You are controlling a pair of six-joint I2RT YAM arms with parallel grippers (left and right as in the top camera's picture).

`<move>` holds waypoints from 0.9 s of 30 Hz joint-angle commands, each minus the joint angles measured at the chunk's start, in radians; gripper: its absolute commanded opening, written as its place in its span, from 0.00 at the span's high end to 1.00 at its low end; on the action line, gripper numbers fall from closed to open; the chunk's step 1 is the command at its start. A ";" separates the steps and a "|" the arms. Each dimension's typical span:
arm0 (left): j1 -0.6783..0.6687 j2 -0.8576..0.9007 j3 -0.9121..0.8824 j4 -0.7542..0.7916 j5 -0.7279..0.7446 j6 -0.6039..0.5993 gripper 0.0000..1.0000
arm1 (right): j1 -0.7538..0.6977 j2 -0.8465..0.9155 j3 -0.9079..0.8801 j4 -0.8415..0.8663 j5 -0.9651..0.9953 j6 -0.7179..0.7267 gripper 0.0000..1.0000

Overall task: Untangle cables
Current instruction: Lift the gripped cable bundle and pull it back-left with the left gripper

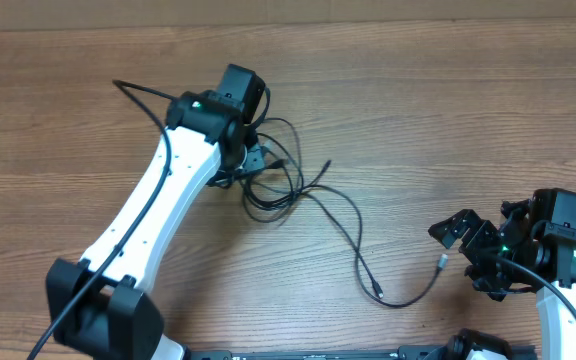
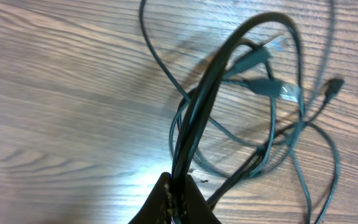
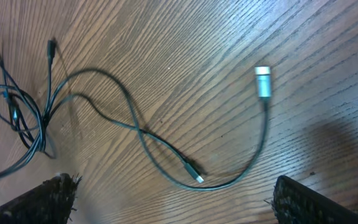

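Note:
The cables [image 1: 280, 172] lie in a black tangle at the table's upper middle. My left gripper [image 1: 249, 156] sits on the tangle's left side. In the left wrist view the left gripper [image 2: 179, 182] is shut on a bundle of cable strands [image 2: 199, 106] that loop up and away from it. Small plugs [image 2: 277, 89] show in the tangle beyond. One long strand [image 1: 353, 232] runs right to a silver-tipped plug [image 1: 442, 262], which lies just in front of my right gripper [image 1: 455, 250]. The right gripper [image 3: 176, 208] is open, above the curved strand [image 3: 253, 155] and the silver plug [image 3: 262, 81], touching neither.
The wooden table [image 1: 448, 110] bears the cables. A thicker black arm cable [image 1: 140, 92] trails off the left arm to the upper left. A second small plug [image 3: 195, 172] lies inside the strand's curve.

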 commanded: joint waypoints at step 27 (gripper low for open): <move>-0.150 0.090 -0.122 0.259 0.103 0.228 0.23 | 0.005 -0.002 -0.005 0.003 0.003 0.001 0.00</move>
